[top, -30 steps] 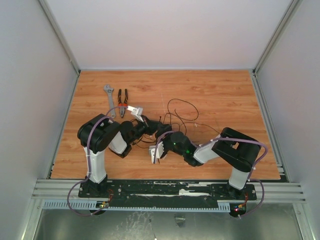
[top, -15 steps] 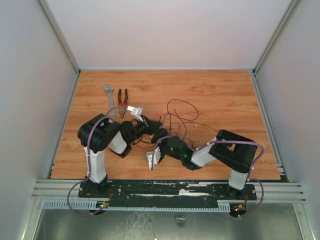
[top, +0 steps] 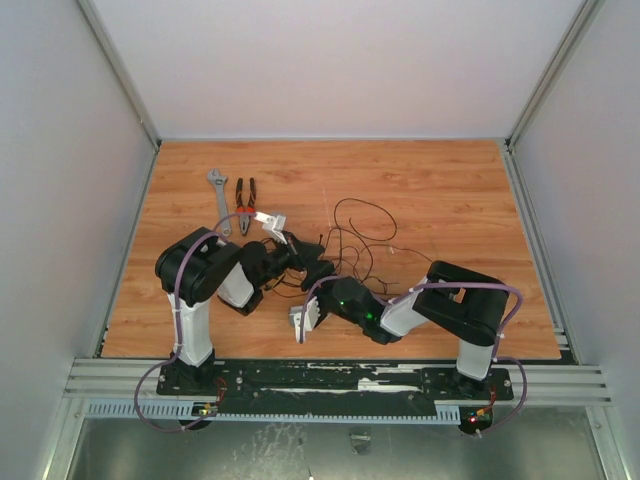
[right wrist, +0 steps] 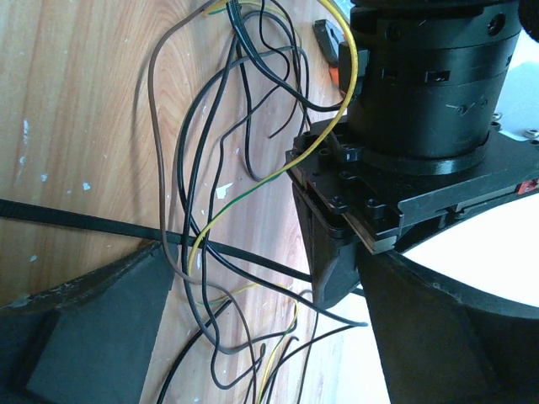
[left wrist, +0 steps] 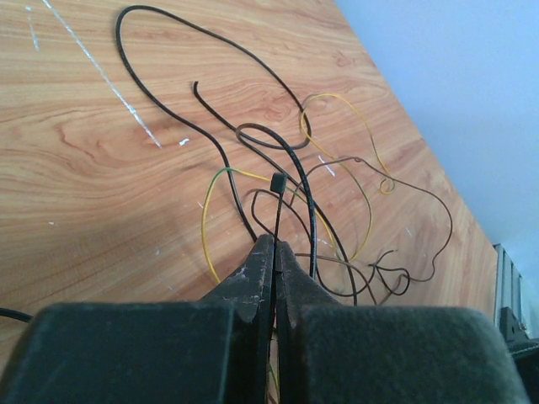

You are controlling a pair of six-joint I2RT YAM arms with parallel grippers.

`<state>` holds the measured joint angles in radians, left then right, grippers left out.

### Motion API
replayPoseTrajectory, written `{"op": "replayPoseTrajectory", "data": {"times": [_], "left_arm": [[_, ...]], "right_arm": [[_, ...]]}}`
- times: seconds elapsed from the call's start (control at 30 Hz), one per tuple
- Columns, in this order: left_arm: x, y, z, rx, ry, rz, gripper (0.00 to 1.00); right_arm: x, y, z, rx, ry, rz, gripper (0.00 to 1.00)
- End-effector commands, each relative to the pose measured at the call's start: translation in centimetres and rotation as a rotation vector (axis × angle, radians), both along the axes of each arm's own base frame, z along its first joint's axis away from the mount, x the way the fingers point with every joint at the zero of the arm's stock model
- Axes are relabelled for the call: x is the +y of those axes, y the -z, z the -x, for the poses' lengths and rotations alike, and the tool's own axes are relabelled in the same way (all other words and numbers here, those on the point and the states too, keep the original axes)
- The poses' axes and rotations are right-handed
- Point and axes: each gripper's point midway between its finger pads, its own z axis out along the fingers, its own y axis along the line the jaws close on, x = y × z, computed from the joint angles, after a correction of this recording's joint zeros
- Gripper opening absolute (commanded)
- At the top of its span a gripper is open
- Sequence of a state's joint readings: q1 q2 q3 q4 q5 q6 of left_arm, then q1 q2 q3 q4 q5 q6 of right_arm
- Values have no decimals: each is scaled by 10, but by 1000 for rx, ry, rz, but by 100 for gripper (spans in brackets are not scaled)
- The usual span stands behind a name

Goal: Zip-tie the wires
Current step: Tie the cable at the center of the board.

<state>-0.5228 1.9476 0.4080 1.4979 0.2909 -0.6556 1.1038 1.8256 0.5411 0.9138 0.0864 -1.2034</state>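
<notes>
Left gripper first: its jaws are pinched tight on the zip tie, a thin, stiff black plastic strip. It rises straight out of the fingertips and ends in a small square head.

From the right wrist, the strip shows as one straight dark line across the boards, running toward the left arm's fingers. It passes just ahead of the right gripper, whose two fingers stand wide apart and grip nothing.

Now the wires: a loose tangle of very thin strands, black, brown and olive-yellow, one turning green along part of its length. They sprawl in open loops and curls on the wood-grain tabletop. Several strands cross the zip tie's line, though which lies on top I cannot tell.

From above, the tangle sits to the right of the red-and-black-handled pliers and a little nearer the arms. Both grippers meet at the edge of the tangle closest to the pliers, below and right of them. A grey metal wrench lies just left of the pliers.
</notes>
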Motion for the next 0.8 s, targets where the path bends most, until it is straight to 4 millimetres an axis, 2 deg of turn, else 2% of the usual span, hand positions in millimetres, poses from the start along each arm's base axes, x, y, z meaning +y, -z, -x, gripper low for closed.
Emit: {"op": "replayPoseTrajectory", "data": {"times": [0.0,0.27,0.37,0.57,0.77], "left_arm": [[-4,-8,-7,-10,6,8,0],[-5,-9,-10,11,3,-17,0],[-6,-9,-10,17,9,-10,0],[-7,-9,-10,21,14,-5,0],[-9,-10,-14,23,10,0,0]], "right_arm": [[-4,28,12,22,-41,98,89],[-23,29,-6,-48,10,152,90],[-21,26,-7,-55,-1,146,91],[-9,28,6,-37,-47,132,92],[4,25,34,67,-99,30,91]]}}
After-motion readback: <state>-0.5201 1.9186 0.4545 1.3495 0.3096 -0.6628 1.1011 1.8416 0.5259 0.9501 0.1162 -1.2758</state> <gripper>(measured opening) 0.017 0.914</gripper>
